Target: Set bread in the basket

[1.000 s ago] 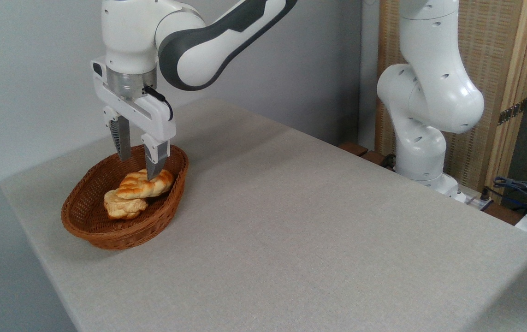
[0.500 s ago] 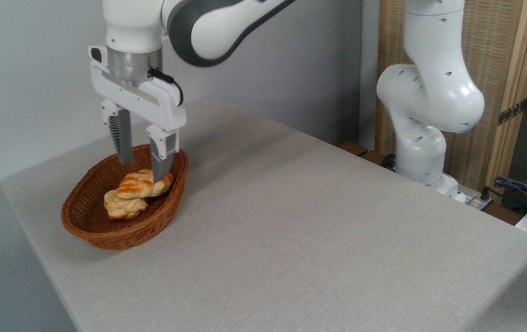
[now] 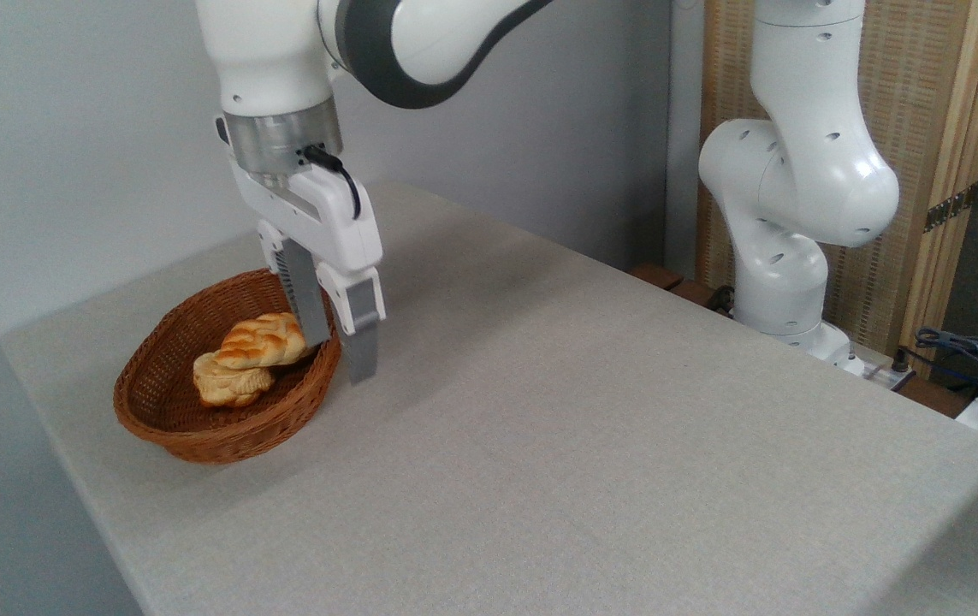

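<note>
1. The arm [image 3: 386,43] is reaching in from the upper right, its wrist pointing straight down over the right end of the basket [image 3: 228,428].
2. The gripper [image 3: 336,352] is hanging with its fingers apart and nothing between them; one finger is showing in front of the basket's right rim, the other is standing just outside it above the table [image 3: 583,428].
3. Neither finger is touching the bread [image 3: 262,340], though the inner one is lying just beside the loaf's right tip in this view.
4. The bread is lying inside the basket, resting on its woven floor and leaning partly on a paler, lumpy bun [image 3: 228,385] that is sitting below and left of it.
5. The basket is sitting near the table's left edge, its flared wicker wall standing between the loaf and the open tabletop.
6. Well apart on the right, the arm's white base [image 3: 788,257] is standing at the table's far edge, with a woven screen [image 3: 925,103] behind it and cables [image 3: 968,351] lying beside it.
7. The loaf is showing a braided, golden-orange crust with paler cream grooves and tapered ends, lying lengthwise and slightly tilted.
</note>
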